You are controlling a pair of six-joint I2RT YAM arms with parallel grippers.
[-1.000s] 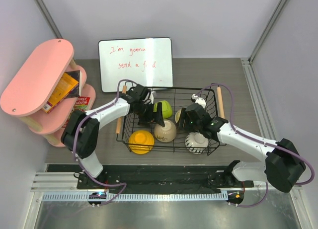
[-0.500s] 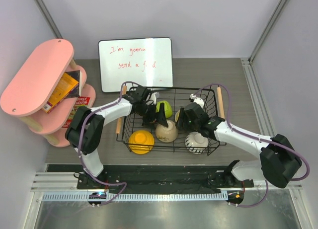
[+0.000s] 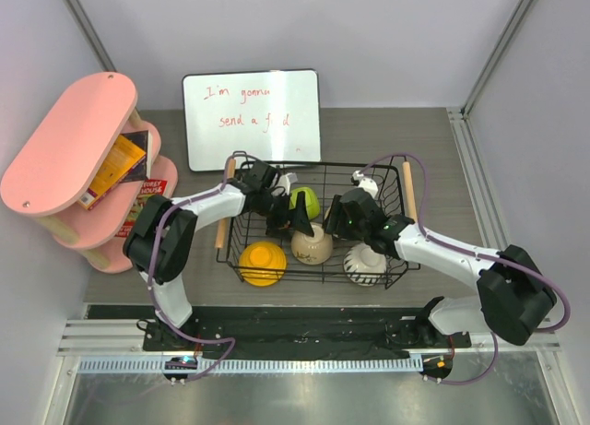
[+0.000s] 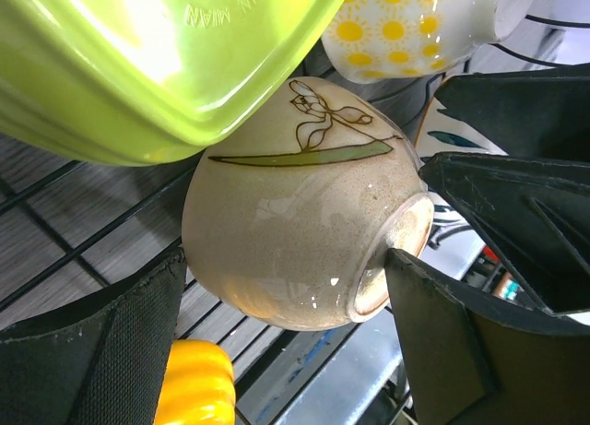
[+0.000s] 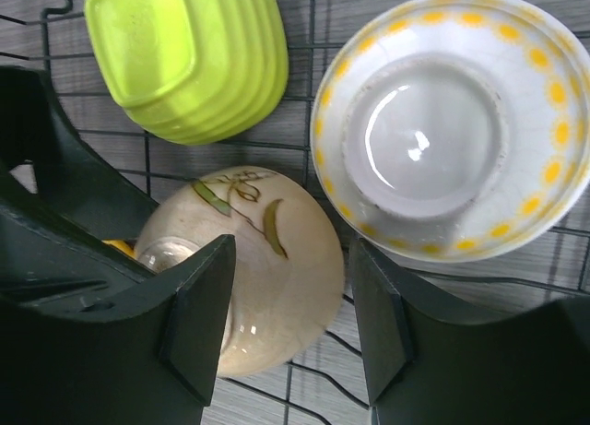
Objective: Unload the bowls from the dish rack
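On the worktop (image 3: 387, 130), the rack (image 3: 336, 165) holds the bowls (image 3: 262, 262); the left end effector (image 3: 288, 220), wide open, straddles the upturned tan bowl (image 4: 286, 222), and the right end effector (image 5: 290, 324), open and empty, hangs over it and the yellow-dotted bowl (image 5: 452, 121).

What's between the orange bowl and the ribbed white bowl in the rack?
The beige bowl sits between the orange bowl and ribbed white bowl; top view shows it.

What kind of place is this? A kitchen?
Probably a robot test booth, not a kitchen: plain walls enclose a grey wooden table, two robot arms reach into a black wire dish rack, and a handwritten whiteboard lies behind.
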